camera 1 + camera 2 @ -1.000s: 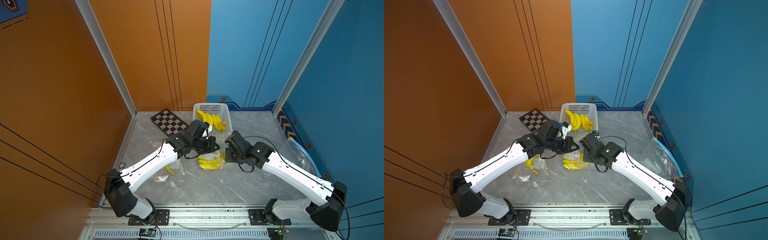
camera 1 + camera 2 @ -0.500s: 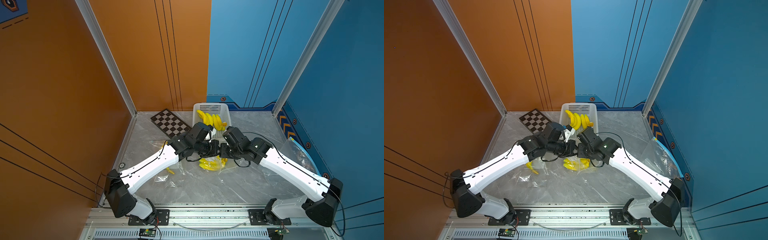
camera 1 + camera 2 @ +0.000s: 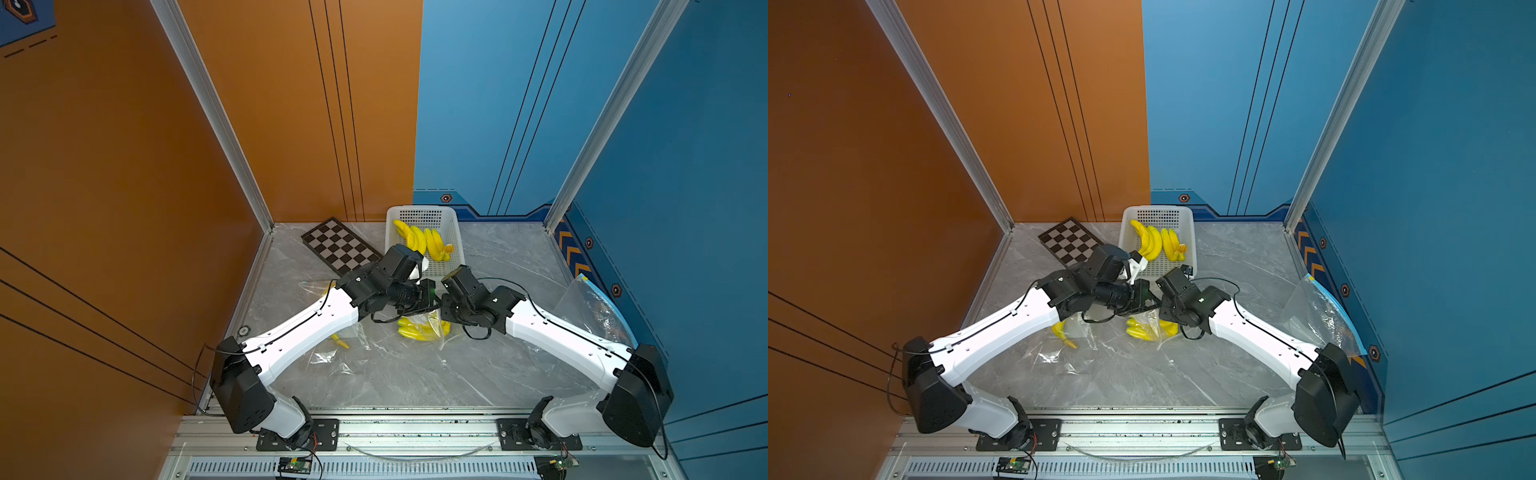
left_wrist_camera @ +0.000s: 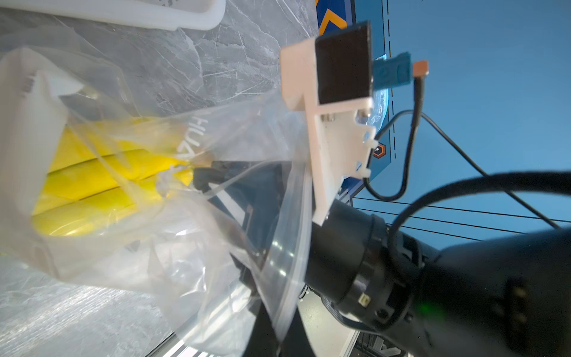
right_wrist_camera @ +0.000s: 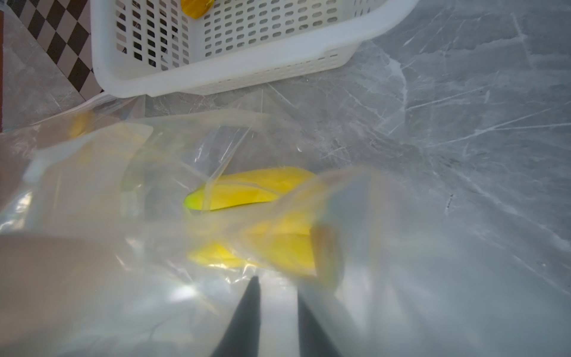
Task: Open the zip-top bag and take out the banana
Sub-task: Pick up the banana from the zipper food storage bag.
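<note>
Clear zip-top bag (image 4: 216,139) holds a banana bunch (image 4: 102,182); white basket (image 3: 420,209) holds bananas (image 3: 417,243).

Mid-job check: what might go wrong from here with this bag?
Only the left end effector seems to clamp the zip-top bag; the thin film may slip out and the bag drop.
Film covers the right end effector, jaws slightly apart: closing now may pinch plastic, not the bananas.
</note>
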### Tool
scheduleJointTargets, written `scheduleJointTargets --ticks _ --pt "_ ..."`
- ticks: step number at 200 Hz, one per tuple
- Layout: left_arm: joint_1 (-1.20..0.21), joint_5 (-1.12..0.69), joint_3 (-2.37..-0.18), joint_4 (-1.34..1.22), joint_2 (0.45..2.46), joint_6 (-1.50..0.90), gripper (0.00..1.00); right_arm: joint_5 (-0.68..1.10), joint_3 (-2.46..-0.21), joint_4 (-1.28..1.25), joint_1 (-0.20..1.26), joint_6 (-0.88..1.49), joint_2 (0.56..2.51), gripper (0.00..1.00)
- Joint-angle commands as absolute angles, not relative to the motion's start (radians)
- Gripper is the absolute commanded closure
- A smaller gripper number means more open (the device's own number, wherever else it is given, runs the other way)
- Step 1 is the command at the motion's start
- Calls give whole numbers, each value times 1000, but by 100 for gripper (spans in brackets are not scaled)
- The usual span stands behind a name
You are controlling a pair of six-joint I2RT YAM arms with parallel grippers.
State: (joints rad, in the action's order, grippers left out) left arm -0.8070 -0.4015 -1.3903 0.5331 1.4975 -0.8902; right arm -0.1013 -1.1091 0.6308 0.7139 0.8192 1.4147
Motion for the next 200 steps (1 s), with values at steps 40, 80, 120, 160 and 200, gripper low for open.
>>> scheduleJointTargets --ticks 40,80,120,160,200 --pt "-758 -479 -1351 525 1541 -850 100 -50 -1098 643 627 711 1460 73" --pt "-749 -503 -1347 518 1568 -843 100 -16 -1109 644 621 687 1513 70" --pt "-736 -512 -1326 513 1577 -838 100 -4 -1107 650 618 679 1557 61" --pt "-716 -527 -1307 508 1578 -836 100 -17 -1121 648 618 668 1589 58" --pt "-698 -538 -1290 505 1569 -836 100 -12 -1133 636 627 671 1629 78"
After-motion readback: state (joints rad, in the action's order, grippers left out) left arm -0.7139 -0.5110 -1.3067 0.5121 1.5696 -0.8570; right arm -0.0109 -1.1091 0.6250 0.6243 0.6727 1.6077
